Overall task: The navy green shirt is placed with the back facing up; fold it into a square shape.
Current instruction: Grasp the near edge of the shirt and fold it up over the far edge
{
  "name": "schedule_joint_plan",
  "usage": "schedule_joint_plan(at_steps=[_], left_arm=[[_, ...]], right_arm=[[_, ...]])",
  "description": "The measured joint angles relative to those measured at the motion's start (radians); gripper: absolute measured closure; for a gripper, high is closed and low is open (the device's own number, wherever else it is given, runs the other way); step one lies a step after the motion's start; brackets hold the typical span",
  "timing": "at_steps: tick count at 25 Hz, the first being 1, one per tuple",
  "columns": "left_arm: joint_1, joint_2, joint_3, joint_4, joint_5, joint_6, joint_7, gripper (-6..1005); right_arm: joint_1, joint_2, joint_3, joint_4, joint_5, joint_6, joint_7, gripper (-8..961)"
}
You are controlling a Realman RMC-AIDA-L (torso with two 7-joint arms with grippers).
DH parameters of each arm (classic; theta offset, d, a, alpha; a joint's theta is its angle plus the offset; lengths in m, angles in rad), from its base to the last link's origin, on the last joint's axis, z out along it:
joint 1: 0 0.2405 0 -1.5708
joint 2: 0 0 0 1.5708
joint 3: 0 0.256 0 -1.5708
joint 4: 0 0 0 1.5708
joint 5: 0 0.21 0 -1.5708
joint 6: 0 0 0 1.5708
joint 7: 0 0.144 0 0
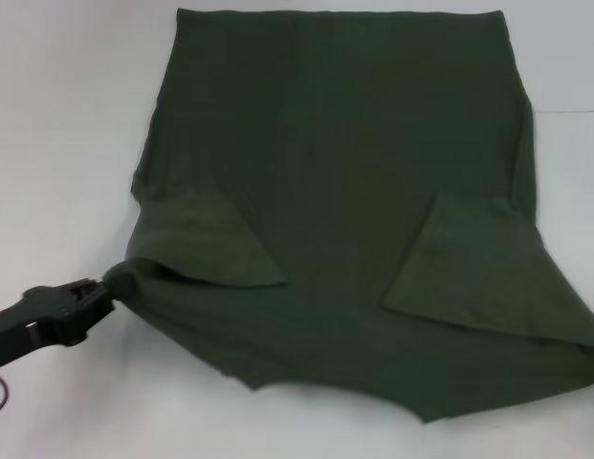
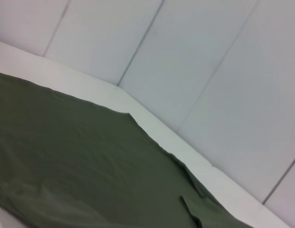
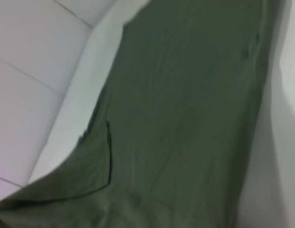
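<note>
White table point(image 1: 57, 115) bearing the large dark olive-green soft-fabric short-sleeved shirt point(image 1: 344, 172), spread across centre; both sleeves already folded inward, body folds judged remaining; black left gripper point(image 1: 113, 287), near left, pinching the shirt's left corner; right gripper unseen.

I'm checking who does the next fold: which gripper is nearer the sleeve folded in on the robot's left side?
Left. The left gripper is at the shirt's left near corner, just beside that folded-in sleeve. The right gripper is out of the head view.
</note>
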Motion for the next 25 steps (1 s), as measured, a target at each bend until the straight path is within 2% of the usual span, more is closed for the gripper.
schedule_joint_plan(at_steps=[4, 9, 17, 25], left_arm=[[0.026, 0.013, -0.035, -0.007, 0.0, 0.043, -0.01, 929], [0.05, 0.017, -0.048, -0.02, 0.009, 0.097, -0.011, 929], [0.068, 0.011, -0.035, -0.052, 0.045, 0.18, -0.009, 929], [0.09, 0.0, -0.027, -0.08, 0.09, 0.241, 0.0, 928]], right_arm=[[-0.043, 0.001, 0.077, 0.0, 0.0, -0.046, -0.06, 908], [-0.072, -0.002, 0.104, 0.0, -0.001, -0.065, -0.079, 908], [-0.109, -0.028, 0.124, -0.022, -0.005, -0.099, -0.094, 908], [-0.141, -0.04, 0.156, -0.078, -0.008, -0.134, -0.088, 907]])
